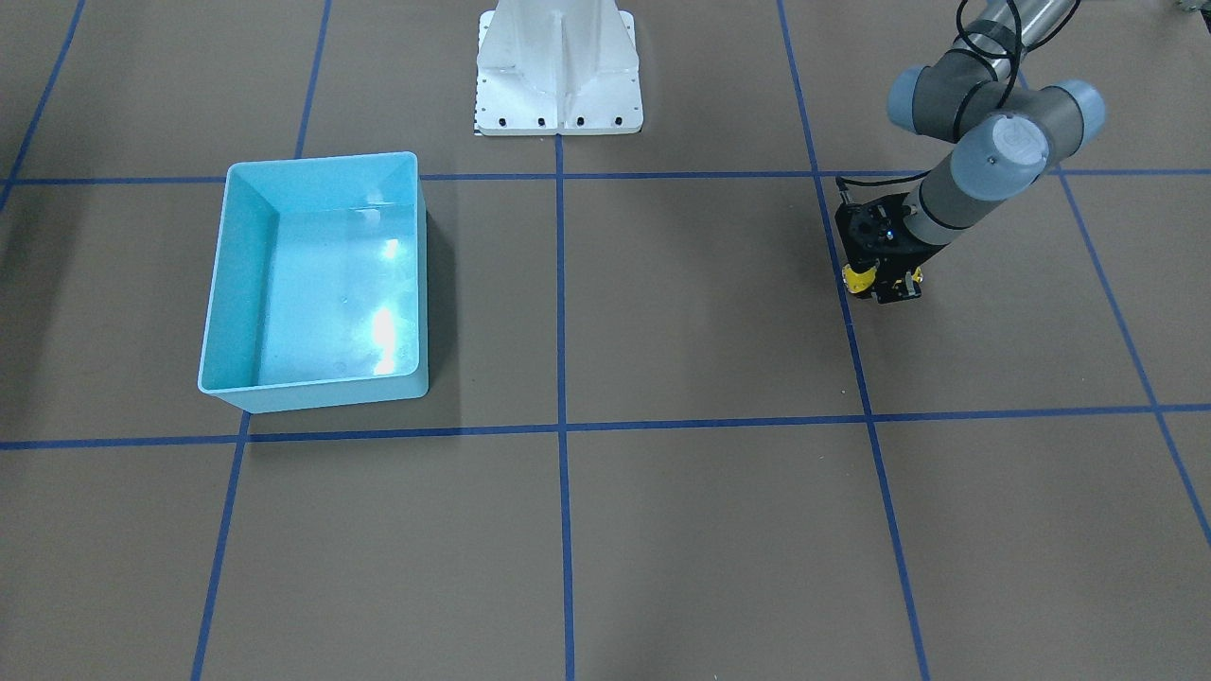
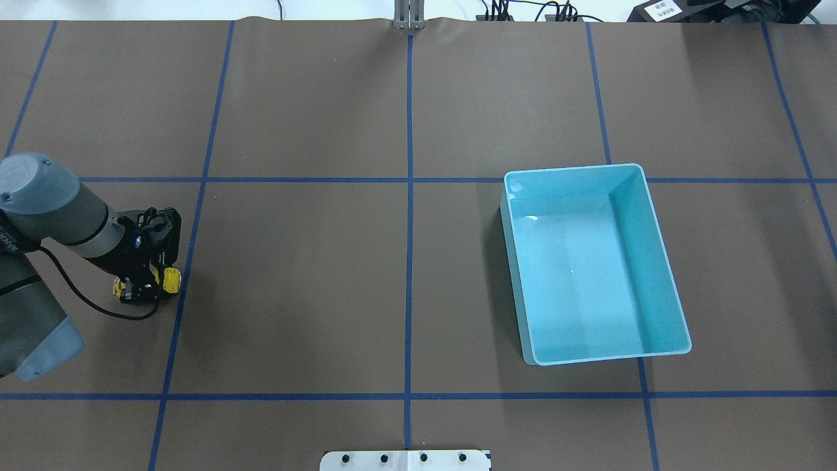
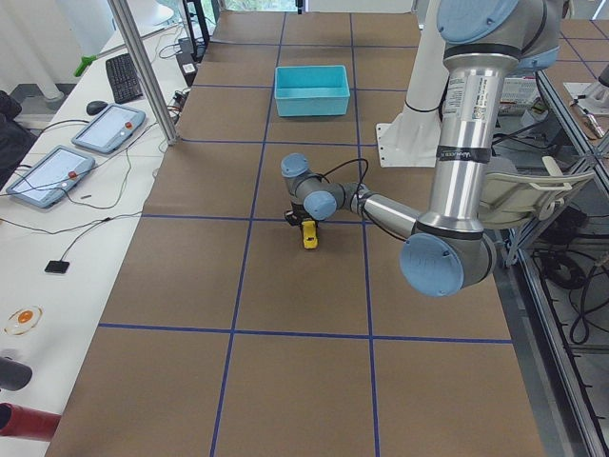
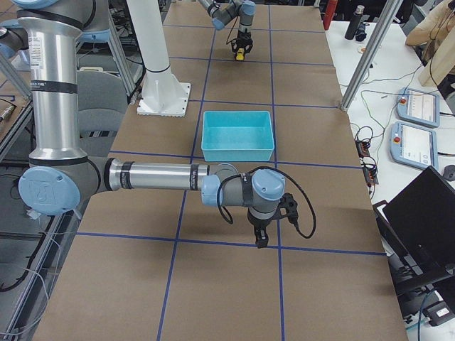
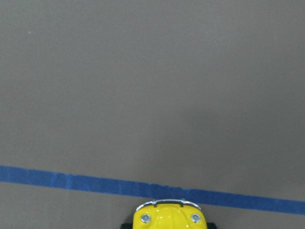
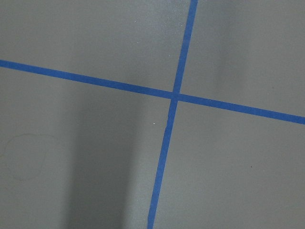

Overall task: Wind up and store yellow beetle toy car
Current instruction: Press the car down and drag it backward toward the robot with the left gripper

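The yellow beetle toy car [image 2: 171, 280] sits low at the table's left side, beside a blue tape line. My left gripper [image 2: 147, 288] reaches down over its middle and is shut on it, with yellow showing on both sides of the fingers. The car [image 1: 858, 278] shows the same way from the front, and its rounded end [image 5: 167, 217] fills the bottom edge of the left wrist view. My right gripper [image 4: 261, 240] hangs over the table near a tape crossing, far from the car. It shows only in the side view, so I cannot tell whether it is open or closed.
A light blue bin [image 2: 516, 275] stands open on the table's right half, with nothing in it [image 1: 216, 284]. The white robot base [image 1: 558, 76] is at the table's near middle edge. Blue tape lines grid the brown table.
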You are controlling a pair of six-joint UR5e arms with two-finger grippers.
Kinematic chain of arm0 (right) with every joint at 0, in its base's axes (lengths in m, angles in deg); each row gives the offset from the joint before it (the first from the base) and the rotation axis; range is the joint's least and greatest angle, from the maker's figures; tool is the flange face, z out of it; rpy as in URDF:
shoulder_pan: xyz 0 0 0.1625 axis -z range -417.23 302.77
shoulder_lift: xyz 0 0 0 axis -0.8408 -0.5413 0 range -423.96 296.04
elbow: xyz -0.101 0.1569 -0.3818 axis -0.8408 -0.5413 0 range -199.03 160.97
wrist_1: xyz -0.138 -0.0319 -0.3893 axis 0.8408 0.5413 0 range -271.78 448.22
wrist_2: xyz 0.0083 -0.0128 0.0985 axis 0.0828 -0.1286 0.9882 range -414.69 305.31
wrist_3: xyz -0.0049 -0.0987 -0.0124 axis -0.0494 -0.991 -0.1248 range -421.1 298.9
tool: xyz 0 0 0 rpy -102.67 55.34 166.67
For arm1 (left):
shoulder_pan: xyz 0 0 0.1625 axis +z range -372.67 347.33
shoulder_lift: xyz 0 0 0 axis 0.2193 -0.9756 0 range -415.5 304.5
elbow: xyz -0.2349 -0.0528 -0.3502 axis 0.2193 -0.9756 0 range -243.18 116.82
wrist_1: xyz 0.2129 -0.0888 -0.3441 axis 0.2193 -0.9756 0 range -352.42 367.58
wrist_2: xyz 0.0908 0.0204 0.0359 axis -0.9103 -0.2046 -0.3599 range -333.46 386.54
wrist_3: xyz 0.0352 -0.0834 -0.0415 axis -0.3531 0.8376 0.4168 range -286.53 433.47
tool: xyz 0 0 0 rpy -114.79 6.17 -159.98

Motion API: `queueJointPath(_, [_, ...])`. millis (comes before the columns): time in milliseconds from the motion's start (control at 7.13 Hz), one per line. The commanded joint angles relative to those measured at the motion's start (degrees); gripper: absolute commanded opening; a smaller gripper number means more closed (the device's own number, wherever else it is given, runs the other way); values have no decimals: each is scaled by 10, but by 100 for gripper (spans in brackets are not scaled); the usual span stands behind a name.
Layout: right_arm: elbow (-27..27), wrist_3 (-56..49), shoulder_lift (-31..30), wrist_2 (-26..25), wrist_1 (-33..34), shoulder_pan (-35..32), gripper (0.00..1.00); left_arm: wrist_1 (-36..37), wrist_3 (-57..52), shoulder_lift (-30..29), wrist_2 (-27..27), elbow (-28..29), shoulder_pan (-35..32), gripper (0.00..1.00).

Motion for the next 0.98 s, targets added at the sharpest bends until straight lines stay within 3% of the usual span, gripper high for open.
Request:
queueJointPath(0, [0,0,0,1,1,0,100,-3,0,12,3,-25,-2,0])
queueJointPath(561, [-1,1,0,1,1,1,100,-11,-4,22,2,-55,-2,0])
queueJointPath(841, [-2,1,-2,2,1,0,100,-68,-4,19,2,-41,1,0])
